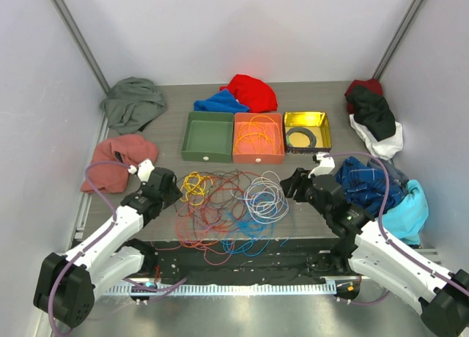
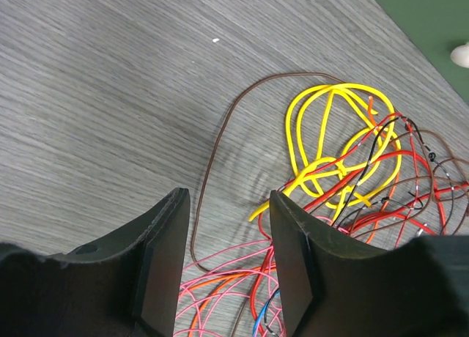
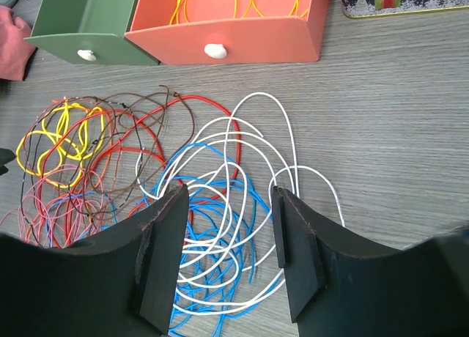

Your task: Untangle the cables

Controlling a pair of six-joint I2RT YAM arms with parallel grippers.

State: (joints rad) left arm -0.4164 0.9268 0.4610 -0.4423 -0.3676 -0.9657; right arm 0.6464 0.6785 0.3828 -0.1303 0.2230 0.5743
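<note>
Grey wood-grain table (image 1: 322, 97) under you, and both arms reach in from the near edge. Your left gripper (image 1: 163, 184) sits low at the left fringe of the cables (image 1: 223, 205), jaws parted and nothing between them. In its wrist view a dark brown strand runs across the wood in the gap, and the yellow loops (image 1: 195, 183) lie just past the fingertips. Your right gripper (image 1: 299, 183) is on the other side of the pile, jaws apart too and empty, just beside the white and blue coil (image 1: 265, 199).

Between the two grippers the cables sprawl in one loose tangle on the table: yellow at the left, red, orange and brown through the middle, white and blue at the right.

Further out stand three containers in a row — green tray (image 1: 207, 155), orange tray (image 1: 258, 158) with orange and yellow wire coiled inside, gold tin (image 1: 306, 118) holding a black ring coil (image 1: 300, 138). Beyond them and along both sides, heaped clothes (image 1: 253, 91) ring the table.
</note>
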